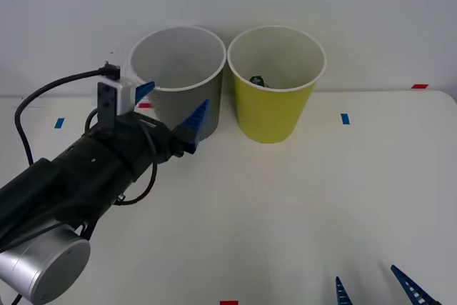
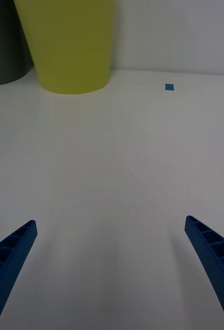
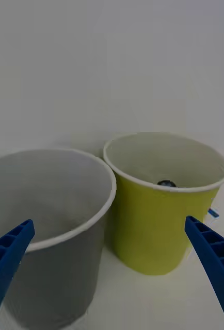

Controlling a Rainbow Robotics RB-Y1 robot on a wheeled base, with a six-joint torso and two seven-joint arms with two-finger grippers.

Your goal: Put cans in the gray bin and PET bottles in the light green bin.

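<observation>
The gray bin (image 1: 168,98) and the light green bin (image 1: 275,108) stand side by side at the back of the white table. Inside the light green bin (image 3: 153,232) only the dark top of a PET bottle (image 1: 257,79) (image 3: 166,183) shows below the rim. My left gripper (image 1: 171,105) hovers open and empty at the front rim of the gray bin (image 3: 55,258). At the table's front right my right gripper (image 1: 376,289) is open and empty, low over bare table, well short of the light green bin (image 2: 70,46). Cans are out of view.
Small blue tape marks (image 1: 345,118) (image 2: 169,86) and red ones (image 1: 419,86) lie on the table (image 1: 300,205). A white wall rises right behind the bins. A black cable (image 1: 43,94) loops off my left wrist.
</observation>
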